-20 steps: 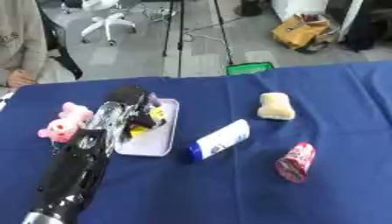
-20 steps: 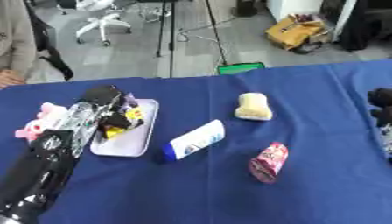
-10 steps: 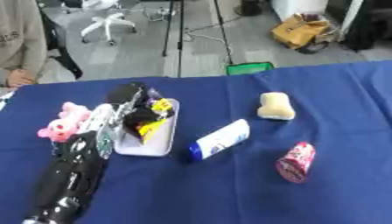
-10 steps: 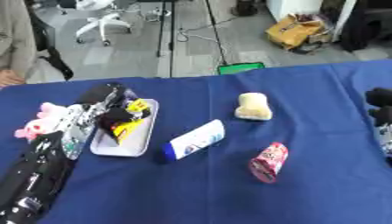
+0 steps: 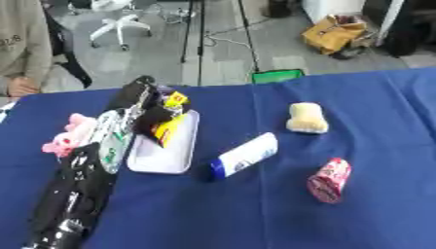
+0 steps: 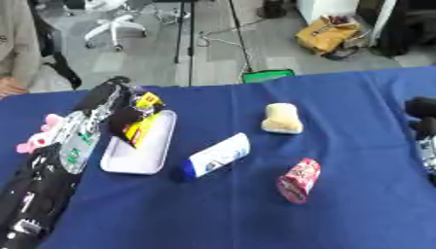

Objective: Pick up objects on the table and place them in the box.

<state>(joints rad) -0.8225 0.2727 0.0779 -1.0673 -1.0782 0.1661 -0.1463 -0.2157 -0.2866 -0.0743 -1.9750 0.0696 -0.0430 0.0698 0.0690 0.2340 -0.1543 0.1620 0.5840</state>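
Note:
My left hand point(image 5: 136, 99) reaches in from the lower left and hovers over the far end of the white tray point(image 5: 162, 158). Its fingers and thumb are curled round a yellow packet point(image 5: 170, 127) held just above the tray. A pink plush toy point(image 5: 68, 138) lies left of the arm. On the blue cloth I see a white bottle with a blue cap point(image 5: 245, 154), a beige sponge-like block point(image 5: 306, 118) and a red and pink cup point(image 5: 330, 179). My right hand point(image 6: 422, 127) shows dark at the right edge of the right eye view.
The blue table's far edge point(image 5: 255, 86) borders a grey floor with a green item point(image 5: 277, 76), stands and an office chair. A person's sleeve and hand point(image 5: 21, 82) rest at the far left corner. Bare cloth lies along the table's front.
My left hand has risen a little, carrying the yellow packet with it. The other objects lie as before.

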